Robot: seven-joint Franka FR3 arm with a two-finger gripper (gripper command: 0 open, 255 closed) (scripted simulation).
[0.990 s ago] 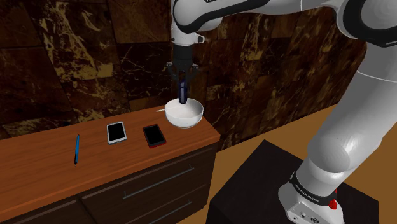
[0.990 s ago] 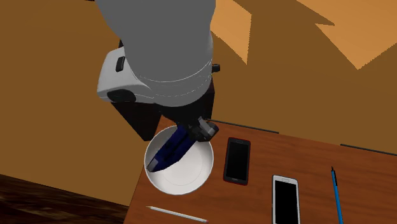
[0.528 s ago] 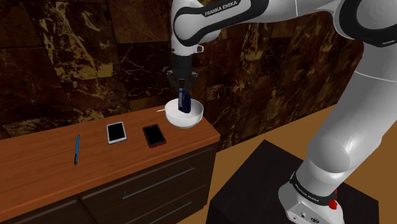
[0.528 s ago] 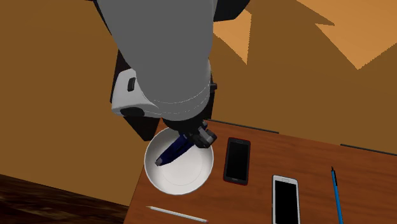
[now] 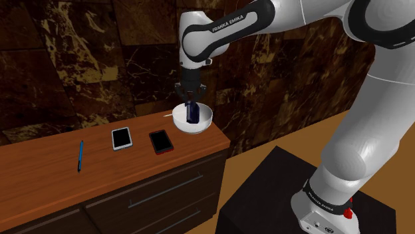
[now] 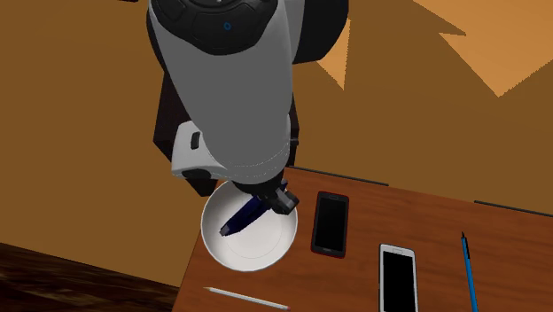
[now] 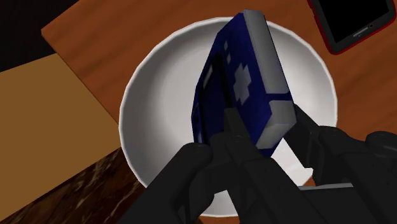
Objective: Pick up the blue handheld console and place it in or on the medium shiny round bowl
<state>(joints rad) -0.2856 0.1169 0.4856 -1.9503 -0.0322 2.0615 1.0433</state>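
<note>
Grips one blue console [image 7: 245, 83] between the jaws, clamped narrow on its sides near the grey-edged end. Hangs it nearly upright over one white bowl [image 7: 153, 95], lower end down within the rim; cannot tell whether touching the bowl's floor. Bowl at the corner of one wooden bench [image 5: 40, 166], at the shoulder view's right end. Leftward from there in the shoulder view, in a row and apart from one another: one dark phone in a red case [image 5: 161, 141], one phone with a pale frame [image 5: 122, 137], one blue pen [image 5: 80, 155]. Near the bowl, one thin white stick [image 6: 246, 298]. Under the bench top, two drawer handles [image 5: 166, 190].
</note>
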